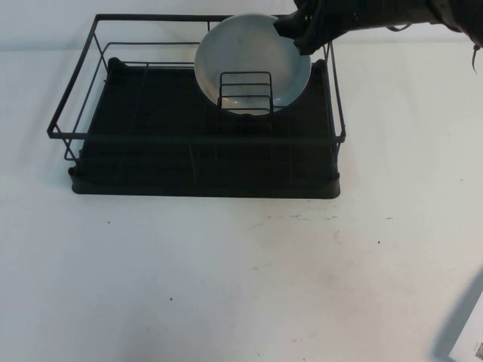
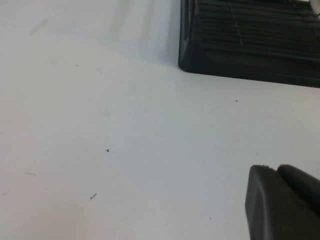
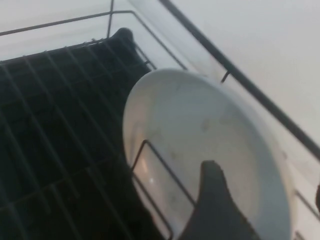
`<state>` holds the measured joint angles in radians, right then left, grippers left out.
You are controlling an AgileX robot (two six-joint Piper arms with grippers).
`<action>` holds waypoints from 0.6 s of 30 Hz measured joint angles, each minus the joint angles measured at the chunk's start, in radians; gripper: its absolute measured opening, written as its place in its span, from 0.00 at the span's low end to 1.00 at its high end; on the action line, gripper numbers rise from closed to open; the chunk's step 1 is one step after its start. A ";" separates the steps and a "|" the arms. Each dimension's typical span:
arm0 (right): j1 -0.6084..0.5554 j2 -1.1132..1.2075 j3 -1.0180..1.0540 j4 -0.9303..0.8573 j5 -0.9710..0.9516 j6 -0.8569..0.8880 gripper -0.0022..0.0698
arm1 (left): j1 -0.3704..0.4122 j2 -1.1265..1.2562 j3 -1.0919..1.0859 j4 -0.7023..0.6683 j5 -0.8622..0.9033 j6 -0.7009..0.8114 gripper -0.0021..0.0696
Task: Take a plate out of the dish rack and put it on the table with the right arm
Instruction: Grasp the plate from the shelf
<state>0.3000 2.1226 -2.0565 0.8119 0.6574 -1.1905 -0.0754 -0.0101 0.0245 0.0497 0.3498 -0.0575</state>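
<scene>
The pale grey-blue plate (image 1: 253, 60) stands on edge in the back right part of the black wire dish rack (image 1: 204, 162), leaning on the small upright wire divider (image 1: 245, 92). My right gripper (image 1: 298, 34) reaches in from the upper right at the plate's upper right rim. In the right wrist view the plate (image 3: 200, 140) fills the middle; the gripper (image 3: 264, 180) is open, one finger (image 3: 212, 205) in front of the plate's face and the other just showing past its rim. My left gripper (image 2: 276, 169) is shut and empty, low over the white table (image 2: 125, 140) beside a rack corner (image 2: 200, 60).
The rack's top wire frame (image 1: 332, 83) runs close beside the plate and my right gripper. The rest of the rack's tray is bare. The white table (image 1: 226, 279) spreads wide in front of the rack. A white object (image 1: 474, 335) with a dark shadow sits at the near right corner.
</scene>
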 joint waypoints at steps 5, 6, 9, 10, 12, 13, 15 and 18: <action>0.002 0.015 -0.006 0.018 -0.034 -0.041 0.56 | 0.000 0.000 0.000 0.000 0.000 0.000 0.02; 0.002 0.021 -0.006 0.020 -0.041 -0.045 0.56 | 0.000 0.000 0.000 0.000 0.000 0.000 0.02; 0.002 0.049 -0.006 0.023 -0.057 -0.051 0.56 | 0.000 0.000 0.000 0.000 0.000 0.000 0.02; 0.002 0.056 -0.006 0.025 -0.068 -0.052 0.56 | 0.000 0.000 0.000 0.000 0.000 0.000 0.02; 0.002 0.073 -0.006 0.027 -0.083 -0.059 0.56 | 0.000 0.000 0.000 0.000 0.000 0.000 0.02; 0.002 0.078 -0.006 0.029 -0.088 -0.067 0.56 | 0.000 0.000 0.000 0.000 0.000 0.000 0.02; 0.002 0.084 -0.006 0.040 -0.097 -0.084 0.56 | 0.000 0.000 0.000 0.000 0.000 0.000 0.02; 0.002 0.088 -0.006 0.050 -0.120 -0.095 0.56 | 0.000 0.000 0.000 0.000 0.000 0.000 0.02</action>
<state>0.3021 2.2105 -2.0627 0.8619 0.5373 -1.2852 -0.0754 -0.0101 0.0245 0.0497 0.3498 -0.0575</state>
